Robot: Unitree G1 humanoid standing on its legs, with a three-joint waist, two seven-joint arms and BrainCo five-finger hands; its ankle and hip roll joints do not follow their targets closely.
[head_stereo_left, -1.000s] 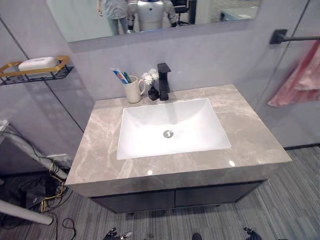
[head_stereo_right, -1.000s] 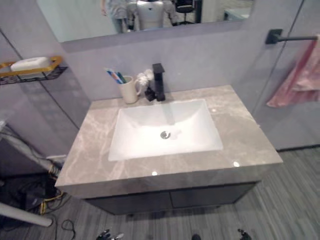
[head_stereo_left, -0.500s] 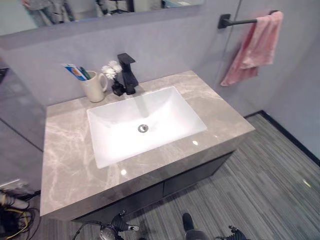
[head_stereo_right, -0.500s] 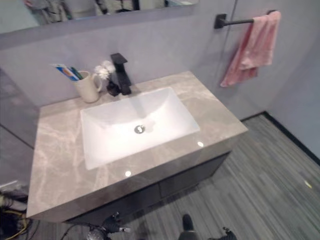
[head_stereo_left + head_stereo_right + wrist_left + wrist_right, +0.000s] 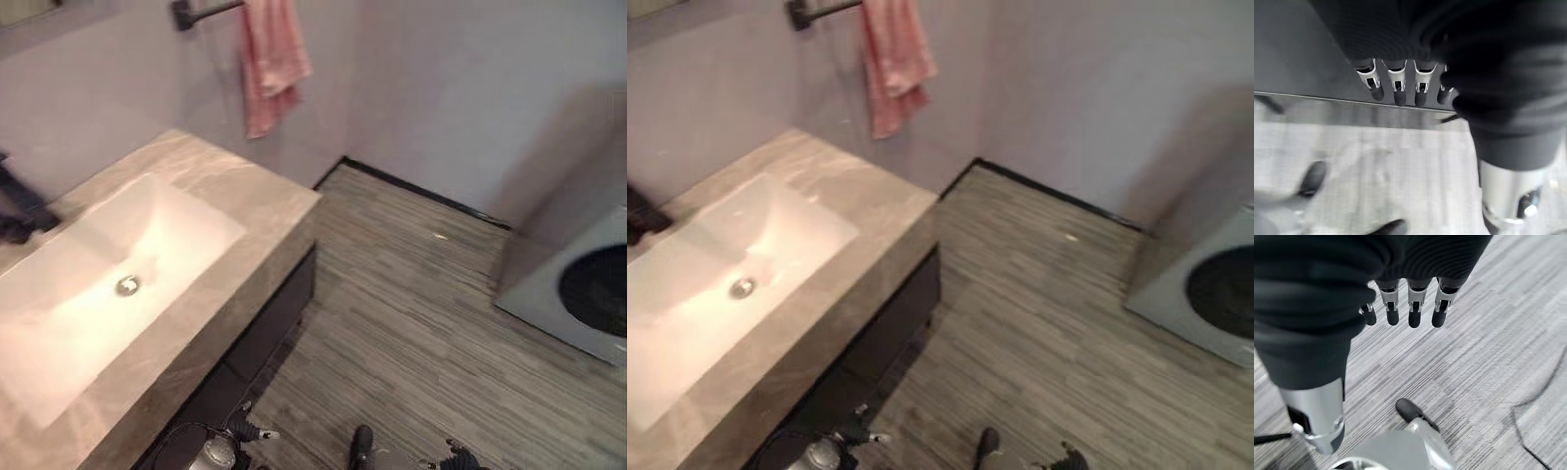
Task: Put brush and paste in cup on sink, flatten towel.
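Note:
A pink towel (image 5: 269, 59) hangs bunched from a black wall bar (image 5: 201, 12) above the right end of the marble counter (image 5: 255, 206). The white sink basin (image 5: 88, 294) fills the counter's left part, with the dark tap (image 5: 20, 211) at the picture's left edge. My left hand (image 5: 1396, 85) hangs low beside the dark cabinet front, fingers straight and empty. My right hand (image 5: 1413, 308) hangs over the striped floor, fingers straight too, holding nothing. Both hands are far below the towel and the counter.
A grey washing machine (image 5: 578, 294) with a dark round door stands at the right. Striped grey floor (image 5: 411, 313) spreads between it and the cabinet (image 5: 265, 323). Grey walls meet in a corner behind the towel.
The camera has swung to the right: the cup with brush and paste has left the picture, the towel now sits upper left, and the washing machine has come in.

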